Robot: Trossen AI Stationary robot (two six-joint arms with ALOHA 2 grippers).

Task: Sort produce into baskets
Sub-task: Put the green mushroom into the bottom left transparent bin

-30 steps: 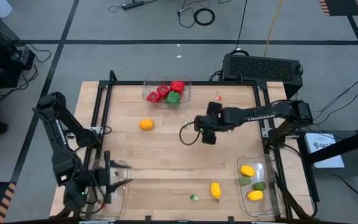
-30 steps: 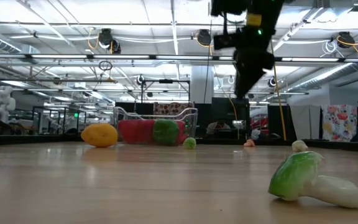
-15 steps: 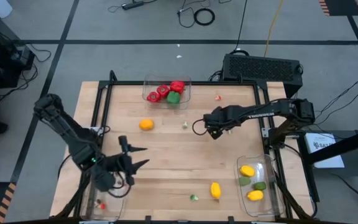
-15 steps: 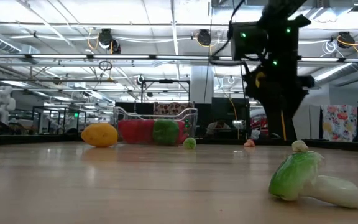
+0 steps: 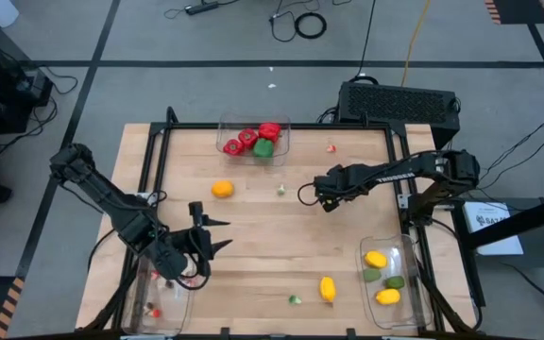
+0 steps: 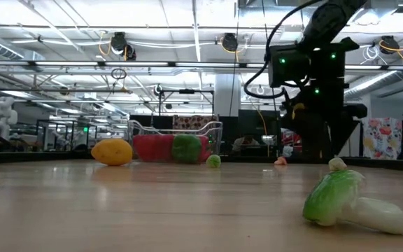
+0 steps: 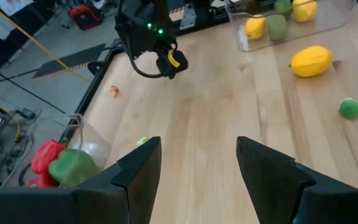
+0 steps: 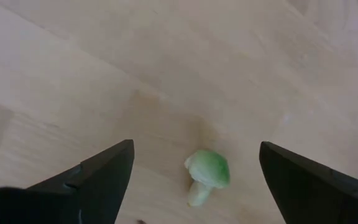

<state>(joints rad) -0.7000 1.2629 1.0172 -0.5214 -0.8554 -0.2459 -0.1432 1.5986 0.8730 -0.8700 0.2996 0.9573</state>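
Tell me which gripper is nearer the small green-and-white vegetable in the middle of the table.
Right. The right gripper hangs beside the small vegetable, jaws open, with it in its wrist view. The left gripper sits farther off, toward the table's near left, jaws open and empty.

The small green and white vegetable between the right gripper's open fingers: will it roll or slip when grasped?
The small green-white vegetable looks rounded on top with a thin stem, so it may pivot or slip sideways. It appears tiny and probably light; the right gripper could easily nudge it.
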